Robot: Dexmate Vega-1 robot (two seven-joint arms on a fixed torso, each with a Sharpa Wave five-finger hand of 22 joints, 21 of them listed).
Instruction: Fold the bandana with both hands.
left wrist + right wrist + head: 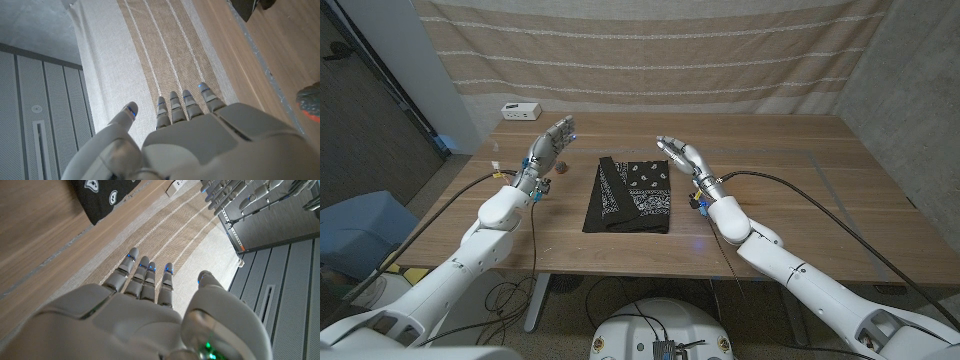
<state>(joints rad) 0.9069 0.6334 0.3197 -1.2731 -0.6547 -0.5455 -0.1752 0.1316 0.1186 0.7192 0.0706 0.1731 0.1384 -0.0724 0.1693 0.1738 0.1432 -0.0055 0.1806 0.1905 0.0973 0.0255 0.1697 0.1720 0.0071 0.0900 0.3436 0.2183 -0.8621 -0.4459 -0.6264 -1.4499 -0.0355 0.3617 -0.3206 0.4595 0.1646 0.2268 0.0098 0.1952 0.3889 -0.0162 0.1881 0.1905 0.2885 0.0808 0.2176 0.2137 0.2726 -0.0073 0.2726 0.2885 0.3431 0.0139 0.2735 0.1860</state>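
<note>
Progress looks well along: the bandana (pixel 629 195) lies on the wooden table (pixel 800 200) as a lopsided shape with a slanting left edge, its layers stacked and one patterned flap showing on the side toward the right hand (pixel 680 155). It sits between the two hands, close beside the right hand's fingers and a little farther from the left hand (pixel 550 150). Neither hand touches it. Both hover above the table with fingers extended and apart, grasping nothing; the wrist views show each hand's fingers stretched out toward the striped curtain (pixel 650 50), with a corner of the dark cloth beyond the right hand's fingertips. Judging by the uneven, skewed fold and the released hands, the folding seems not yet finished; more folding or a squaring of the edges may remain. A small white box (pixel 520 111) rests beyond the left hand, near the table's far edge.
</note>
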